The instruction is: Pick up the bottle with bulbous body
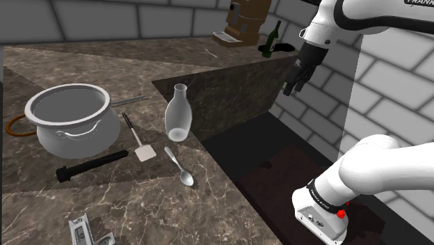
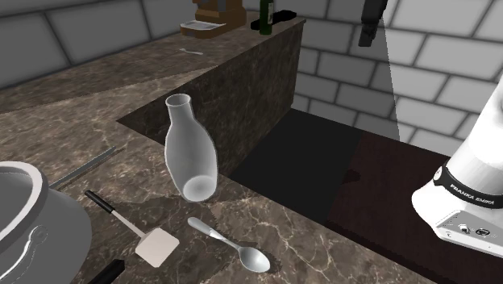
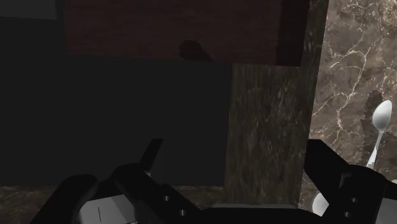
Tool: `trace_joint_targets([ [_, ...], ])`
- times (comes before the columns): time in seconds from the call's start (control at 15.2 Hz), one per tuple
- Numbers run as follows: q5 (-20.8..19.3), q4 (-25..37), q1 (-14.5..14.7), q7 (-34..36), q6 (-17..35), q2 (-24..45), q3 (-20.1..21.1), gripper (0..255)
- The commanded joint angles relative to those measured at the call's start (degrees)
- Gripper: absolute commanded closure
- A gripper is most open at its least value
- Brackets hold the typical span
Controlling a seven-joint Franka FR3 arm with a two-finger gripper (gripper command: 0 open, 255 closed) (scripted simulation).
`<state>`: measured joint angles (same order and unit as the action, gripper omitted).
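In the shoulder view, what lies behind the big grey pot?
An orange ring shows left of the pot in that view; the pot covers most of it. A thin grey rod sticks out on the right, partly covered.

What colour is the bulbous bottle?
The bottle is see-through whitish grey, clearest in the second exterior view.

Shoulder view: on the brown marble counter (image 1: 160,216), the clear bulbous glass bottle (image 1: 178,117) has the grey two-handled metal pot (image 1: 69,120) at its 9 o'clock, the black-handled white spatula (image 1: 135,138) at 7 and the silver metal spoon (image 1: 178,166) at 6.
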<state>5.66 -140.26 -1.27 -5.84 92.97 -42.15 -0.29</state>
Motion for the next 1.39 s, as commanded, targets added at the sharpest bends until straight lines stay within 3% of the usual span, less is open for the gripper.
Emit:
trace_joint_targets([
  [0.0, 0.0, 0.0, 0.0, 0.0, 0.0, 0.0, 0.0, 0],
  [0.66, 4.0, 9.0, 3.8, 11.2, 8.7, 15.3, 10.7, 0],
  [1.32, 0.3, 24.7, 6.1, 23.6, 13.5, 34.4, 19.6, 0],
])
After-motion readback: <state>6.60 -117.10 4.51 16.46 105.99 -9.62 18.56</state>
